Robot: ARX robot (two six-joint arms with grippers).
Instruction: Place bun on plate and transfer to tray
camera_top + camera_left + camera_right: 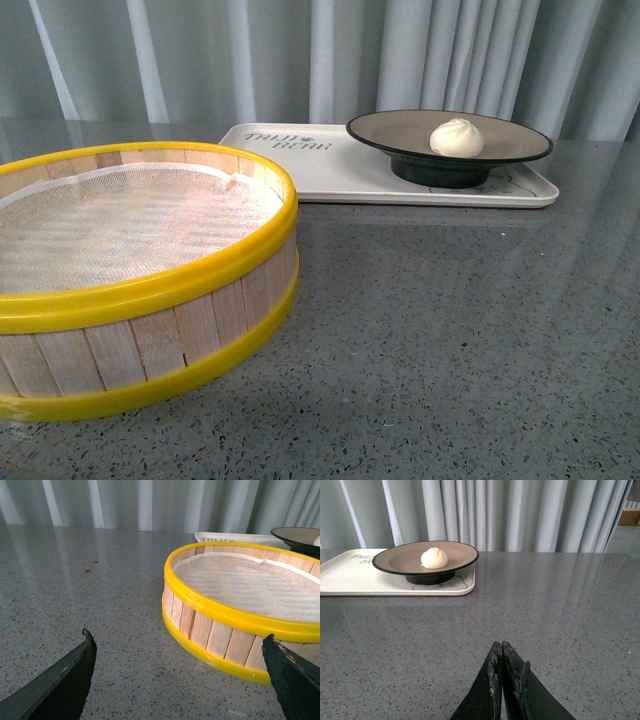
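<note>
Bun (457, 137) sits on plate (385, 130), right of centre. Plate stands on tray (300, 170), at tray's right end, on table (450, 330). Task reads complete.

Left end effector (180, 680): fingers spread wide, empty, just beside steamer basket (215, 630).

Right end effector (502, 680): fingers pressed together, empty, well apart from tray.

Risks for you: left arm swing could clip basket; any tray nudge could roll bun across shallow plate.
</note>
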